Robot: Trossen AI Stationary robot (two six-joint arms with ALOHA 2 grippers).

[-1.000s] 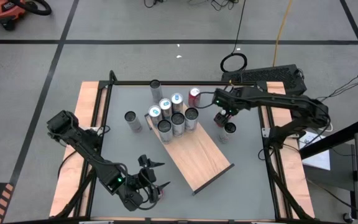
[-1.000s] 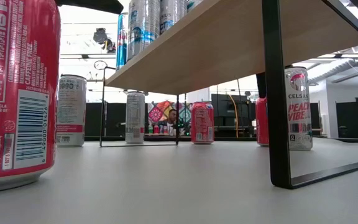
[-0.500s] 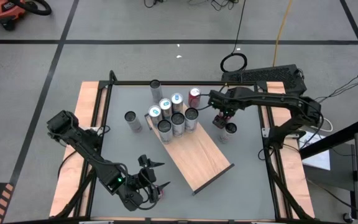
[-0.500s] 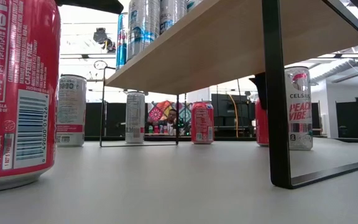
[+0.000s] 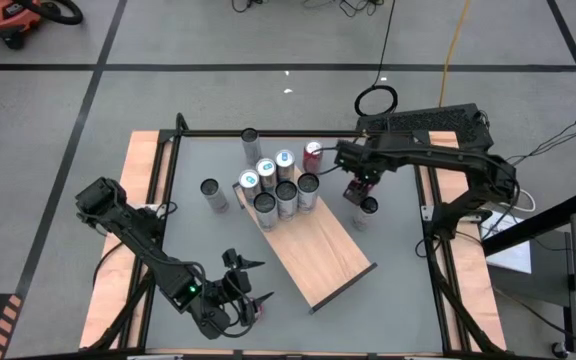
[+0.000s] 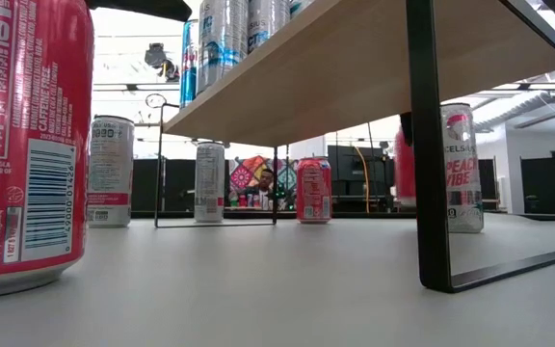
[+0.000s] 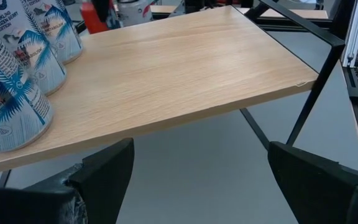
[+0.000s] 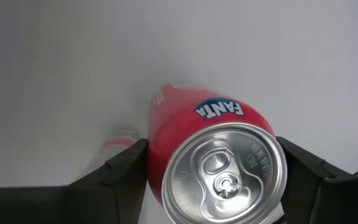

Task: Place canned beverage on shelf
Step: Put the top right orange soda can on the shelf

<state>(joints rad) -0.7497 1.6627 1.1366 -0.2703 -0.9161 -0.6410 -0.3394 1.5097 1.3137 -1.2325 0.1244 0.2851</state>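
The red Fanta can (image 8: 213, 158) is held upright a little above the grey table (image 5: 398, 245), just off the shelf's far right side, beside a dark-topped can (image 5: 368, 207) and near another red can (image 5: 313, 151). In the right wrist view its silver top sits squarely between the two dark fingers (image 8: 122, 167) of the right hand (image 5: 360, 184), which press against its sides; a second ago the fingers stood wider and the hand was a little farther to the right, so it has slid in over the can and closed on it. In the low view the can (image 6: 404, 169) now appears slightly higher behind the shelf's black leg than before. The shelf (image 5: 323, 250), a light wooden board with a black rim, lies at an angle mid-table and carries six cans (image 5: 274, 185) clustered at its far end. The left hand (image 5: 243, 285) waits near the table's front edge with its fingers (image 7: 107, 168) spread wide, holding nothing, unmoved from earlier.
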